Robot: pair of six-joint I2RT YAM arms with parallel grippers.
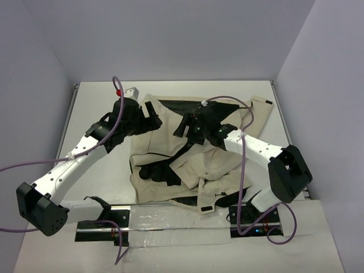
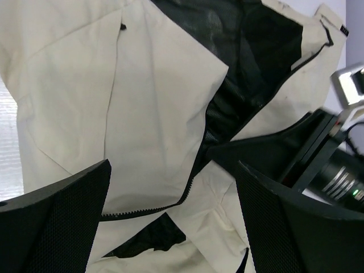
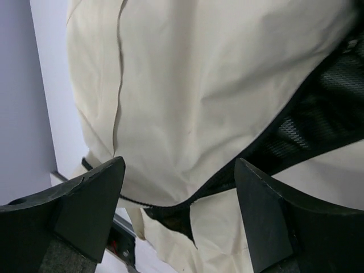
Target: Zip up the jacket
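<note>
The beige jacket (image 1: 199, 165) lies crumpled and open on the table's middle, with its black lining (image 1: 173, 108) showing at the top. My left gripper (image 1: 152, 116) hovers open over its upper left part. In the left wrist view (image 2: 170, 222) beige fabric and a line of black zipper teeth (image 2: 148, 209) lie between the fingers (image 2: 57, 216). My right gripper (image 1: 185, 126) hovers open over the jacket's upper middle. In the right wrist view (image 3: 179, 216) a dark zipper edge (image 3: 227, 177) and beige fabric (image 3: 187, 85) lie below the open fingers (image 3: 85, 205). Neither gripper holds anything.
One sleeve (image 1: 259, 111) stretches toward the back right corner and another fold (image 1: 206, 199) hangs toward the near rail (image 1: 170, 219). Purple cables (image 1: 116, 122) trail from both arms. Grey walls close in the white table (image 1: 96, 102) on three sides. The right arm's wrist (image 2: 333, 153) shows in the left wrist view.
</note>
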